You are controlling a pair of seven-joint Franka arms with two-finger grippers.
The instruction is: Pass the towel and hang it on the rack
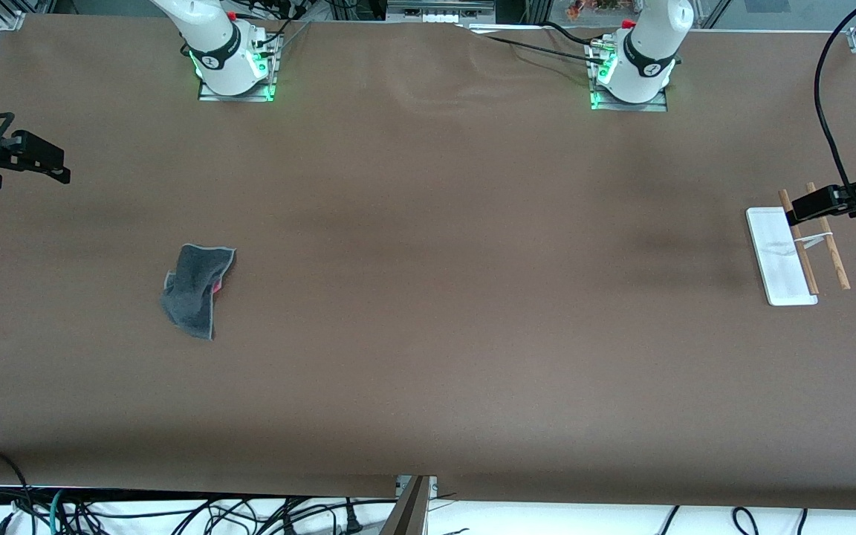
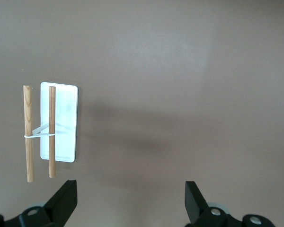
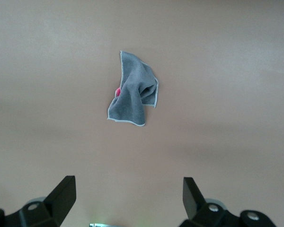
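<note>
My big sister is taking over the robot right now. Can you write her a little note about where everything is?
Left gripper: open, empty, up over the rack at the left arm's end of the table.
Right gripper: open, empty, waiting above the table at the right arm's end.
Towel: crumpled flat on the table toward the right arm's end, untouched.
Done: nothing yet.
Left: pick up towel, pass it between grippers, hang it on the rack's rods.

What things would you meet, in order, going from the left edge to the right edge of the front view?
right gripper → towel → right arm's base → left arm's base → rack → left gripper
</note>
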